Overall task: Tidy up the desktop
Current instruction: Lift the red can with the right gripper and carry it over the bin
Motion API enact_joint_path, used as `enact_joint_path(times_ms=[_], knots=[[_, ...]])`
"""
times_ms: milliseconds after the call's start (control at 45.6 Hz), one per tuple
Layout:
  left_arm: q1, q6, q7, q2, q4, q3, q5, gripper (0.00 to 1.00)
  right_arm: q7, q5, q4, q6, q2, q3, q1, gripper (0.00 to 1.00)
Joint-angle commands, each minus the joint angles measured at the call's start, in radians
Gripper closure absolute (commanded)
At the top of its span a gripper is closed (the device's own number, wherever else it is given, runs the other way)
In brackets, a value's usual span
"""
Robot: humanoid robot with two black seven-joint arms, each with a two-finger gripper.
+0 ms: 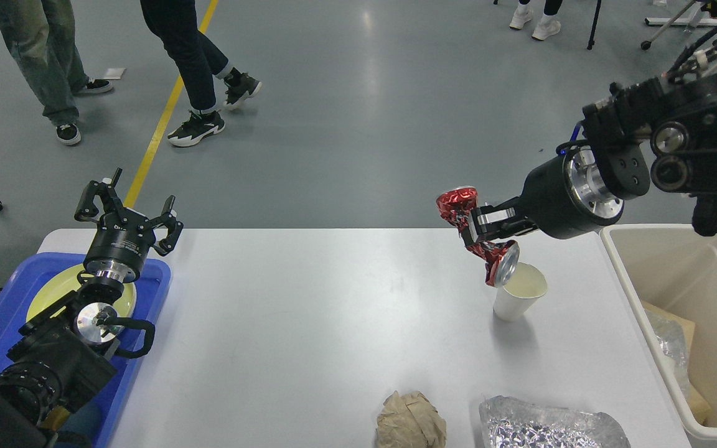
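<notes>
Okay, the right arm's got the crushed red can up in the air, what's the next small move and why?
Probably swing the right gripper rightward over the beige bin: the crushed red can hangs clamped above the paper cup, not yet over the bin.

Cup (518, 291) on desktop (309, 323), bin (676, 261) right.
</notes>
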Motion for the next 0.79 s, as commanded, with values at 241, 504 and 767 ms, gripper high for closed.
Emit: enact_joint_path(times_ms=[241, 504, 767], knots=[[0.001, 0.0, 0.0, 0.0, 0.0, 0.0, 0.0, 0.04, 0.005, 0.005, -0.649, -0.045, -0.117, 0.028, -0.541, 1.0], [-0.001, 0.0, 0.0, 0.0, 0.0, 0.0, 0.0, 0.04, 0.046, 0.068, -1.201, -0.226, -0.076, 0.118, -1.011, 1.0], [-0.001, 0.002, 0.0, 0.0, 0.0, 0.0, 0.0, 0.04, 0.04, 0.238, -1.467, -0.41, 0.041, 0.117, -1.292, 1.0]])
